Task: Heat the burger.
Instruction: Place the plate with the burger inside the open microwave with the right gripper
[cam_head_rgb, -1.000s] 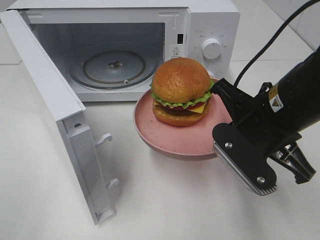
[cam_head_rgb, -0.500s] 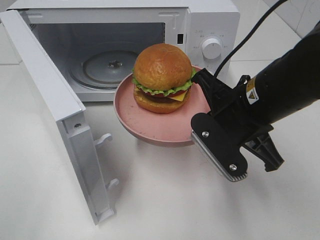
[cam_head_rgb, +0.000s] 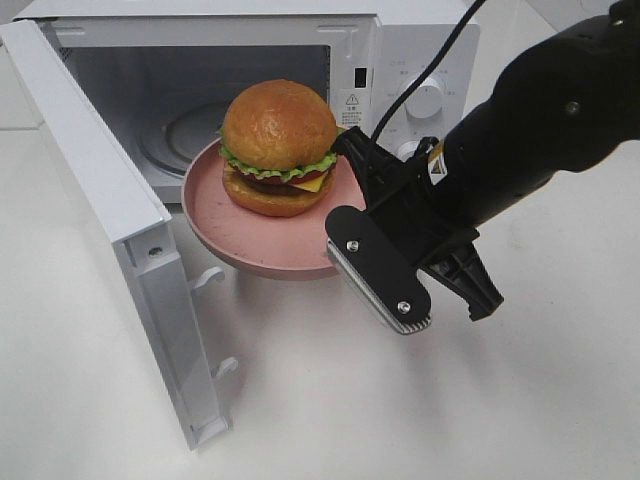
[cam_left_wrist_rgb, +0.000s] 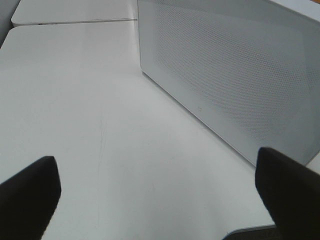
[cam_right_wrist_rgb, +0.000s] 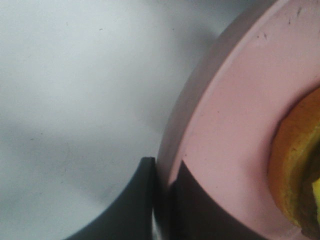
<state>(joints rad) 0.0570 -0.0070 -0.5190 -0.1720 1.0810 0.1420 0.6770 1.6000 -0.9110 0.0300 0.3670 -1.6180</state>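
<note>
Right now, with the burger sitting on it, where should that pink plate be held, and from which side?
Probably by the plate's raised rim, from the side away from the microwave. The burger fills the middle, so only the rim is free; the right fingers pinch it there, one inside, one outside.

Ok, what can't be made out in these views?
Exterior high: the turntable is mostly hidden behind the plate and burger; the microwave panel lettering is too small to read.
Right wrist: the burger is cut off by the frame edge.
Left wrist: the open door blocks the burger and plate.
</note>
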